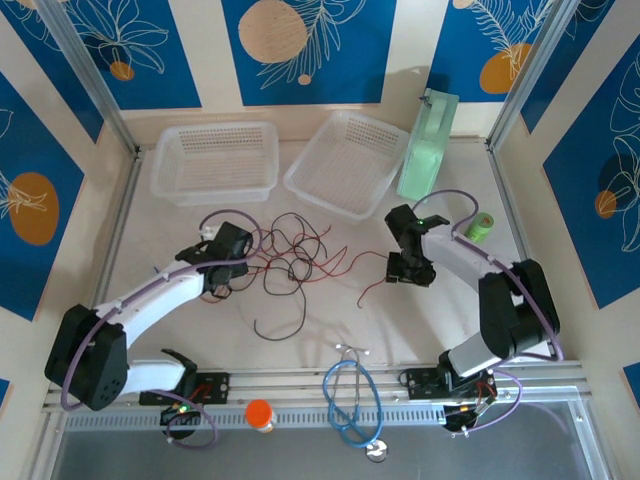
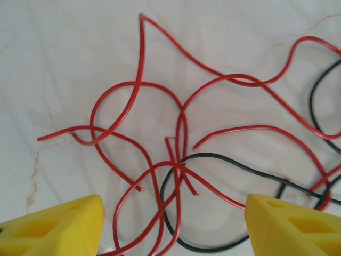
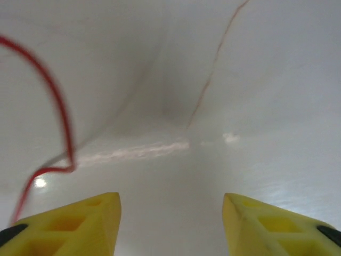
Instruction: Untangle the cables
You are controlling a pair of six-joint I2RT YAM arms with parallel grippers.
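Observation:
Thin red and black cables (image 1: 295, 258) lie in loose crossing loops on the white table, between the two arms. My left gripper (image 1: 226, 268) hovers over the tangle's left edge. In the left wrist view its yellow fingers (image 2: 58, 226) stand wide apart, with crossing red cables (image 2: 178, 168) and a black loop (image 2: 213, 246) lying on the table between them, none of them held. My right gripper (image 1: 408, 268) is open at the right end of a loose red cable (image 1: 372, 283). In the right wrist view that red cable (image 3: 59, 114) curves past the left finger, and bare table lies between the jaws.
Two clear plastic baskets (image 1: 215, 160) (image 1: 345, 162) stand at the back, with a green container (image 1: 428, 148) and a green tape roll (image 1: 481, 227) at the right. A blue stethoscope (image 1: 350, 400) and an orange cap (image 1: 260, 413) lie at the near edge.

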